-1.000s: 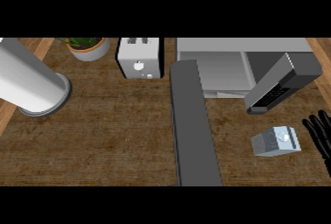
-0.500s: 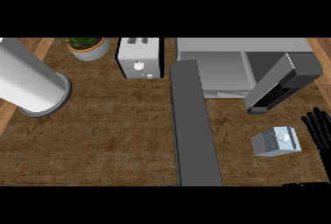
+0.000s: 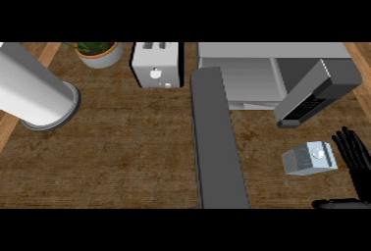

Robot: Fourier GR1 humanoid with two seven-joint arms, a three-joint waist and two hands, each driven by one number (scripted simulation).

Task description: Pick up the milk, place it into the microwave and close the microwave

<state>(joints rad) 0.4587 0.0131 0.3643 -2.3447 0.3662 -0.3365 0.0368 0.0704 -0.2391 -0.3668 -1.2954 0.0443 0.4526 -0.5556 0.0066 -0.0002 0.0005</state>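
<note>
Wood-grain counter [image 3: 109, 162] across the whole head view. At the back right, grey microwave [image 3: 246, 73], its door [image 3: 315, 93] swung open and reaching out toward the front.

In front of the microwave, milk [image 3: 310, 158]: small pale carton, upright on the counter, just in front of the control panel's lower end, outside the cavity. Same spot, same pose as a second ago and half a second ago.

Black right hand [image 3: 354, 156] in front of the microwave at the view's right edge, just beside the milk on its right. Fingers straight, slightly spread, pointing toward the microwave; thumb held apart, lower down, nearer the front than the milk. Open, curled round nothing. Cannot tell whether touching the carton's side or just clear of it. Against a second ago: further in from the right edge and closer to the milk; thumb unseen then, barely showing half a second ago, plainly in view now. Out of view: left hand.

Left of the microwave: its open door, a long dark grey strip [image 3: 217, 147] running from its front left corner toward the front; white toaster [image 3: 156, 63] beyond it; potted plant [image 3: 98, 51] further left; large pale grey cylinder [image 3: 36, 93] farthest left, standing upright. All unmoved since the earlier frames.
</note>
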